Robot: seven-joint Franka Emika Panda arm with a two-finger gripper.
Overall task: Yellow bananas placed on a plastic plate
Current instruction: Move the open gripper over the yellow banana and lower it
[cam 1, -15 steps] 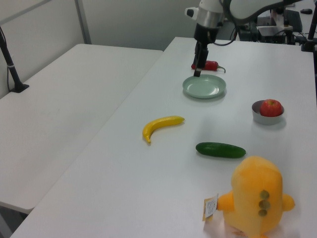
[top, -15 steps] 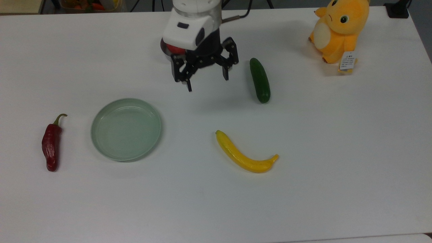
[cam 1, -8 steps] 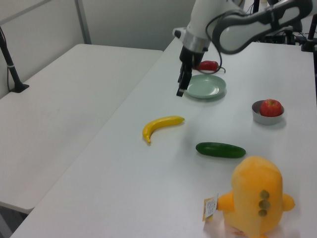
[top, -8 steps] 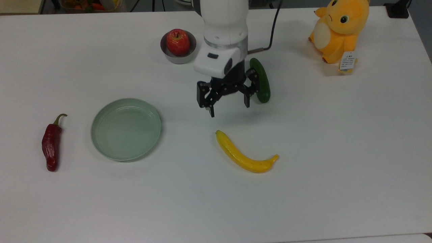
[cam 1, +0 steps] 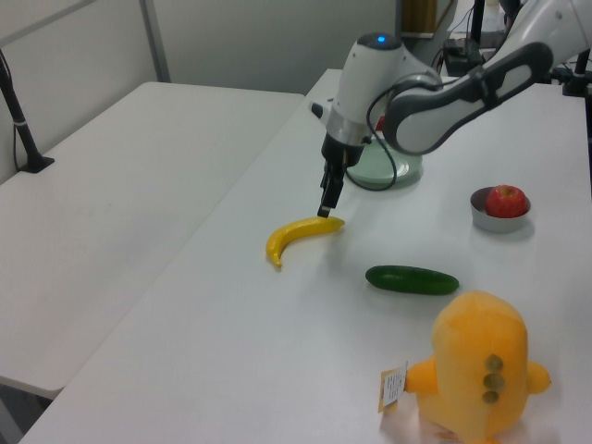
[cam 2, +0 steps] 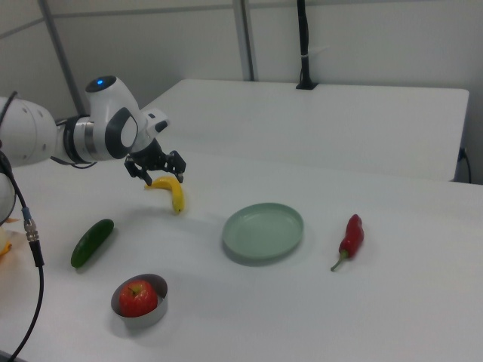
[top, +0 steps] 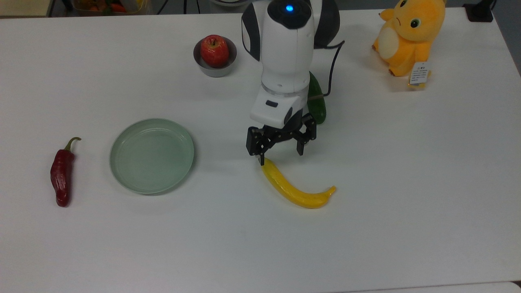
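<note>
The yellow banana [top: 291, 192] [cam 1: 301, 233] [cam 2: 173, 192] lies curved on the white table, its stem tip toward the top view's right. The pale green plastic plate [top: 152, 155] [cam 2: 263, 230] sits bare at the top view's left of it; in the left view the plate [cam 1: 393, 176] is partly behind the arm. My gripper [top: 281, 156] [cam 1: 326, 208] [cam 2: 164, 177] is open and points down over the banana's blunt end, holding nothing. In the top view one fingertip [top: 261, 160] overlaps that end.
A dark green cucumber [top: 317, 106] lies half hidden behind the arm. A red apple in a small grey bowl [top: 215, 51] stands farther back. A red chili [top: 62, 173] lies at the top view's far left, an orange plush toy [top: 409, 36] at its top right.
The open gripper has travelled from beside the grey bowl, down and right in the top view, to above the banana's blunt end. Nothing on the table has moved.
</note>
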